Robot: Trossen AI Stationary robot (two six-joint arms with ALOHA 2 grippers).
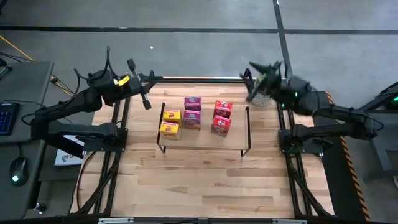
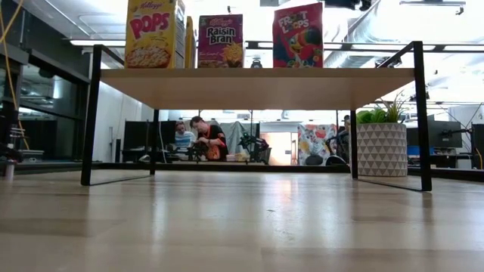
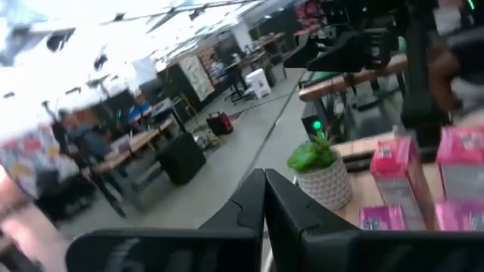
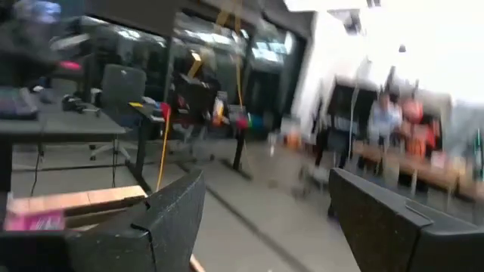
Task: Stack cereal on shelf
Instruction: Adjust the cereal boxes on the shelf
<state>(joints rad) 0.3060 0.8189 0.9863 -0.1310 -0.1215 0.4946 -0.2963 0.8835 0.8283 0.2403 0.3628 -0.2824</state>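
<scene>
The shelf (image 1: pixel 205 138) stands mid-table on its wire legs, and all six cereal boxes rest on its wood top. In the high view the two yellow boxes (image 1: pixel 170 123) sit at the left, the two magenta (image 1: pixel 192 112) in the middle and the two red (image 1: pixel 221 117) at the right. The low view shows a yellow (image 2: pixel 152 34), a magenta (image 2: pixel 220 41) and a red box (image 2: pixel 297 35) standing upright. My left gripper (image 1: pixel 154 78) (image 3: pixel 265 200) is shut, raised off the shelf's far left corner. My right gripper (image 1: pixel 247 81) (image 4: pixel 266 181) is open, raised over the far right corner.
A potted green plant (image 1: pixel 266 94) (image 2: pixel 382 145) (image 3: pixel 319 170) stands on the table at the far right, just under my right gripper. Bare tabletop (image 1: pixel 199 180) stretches in front of the shelf. People sit at desks (image 2: pixel 198 140) in the room behind.
</scene>
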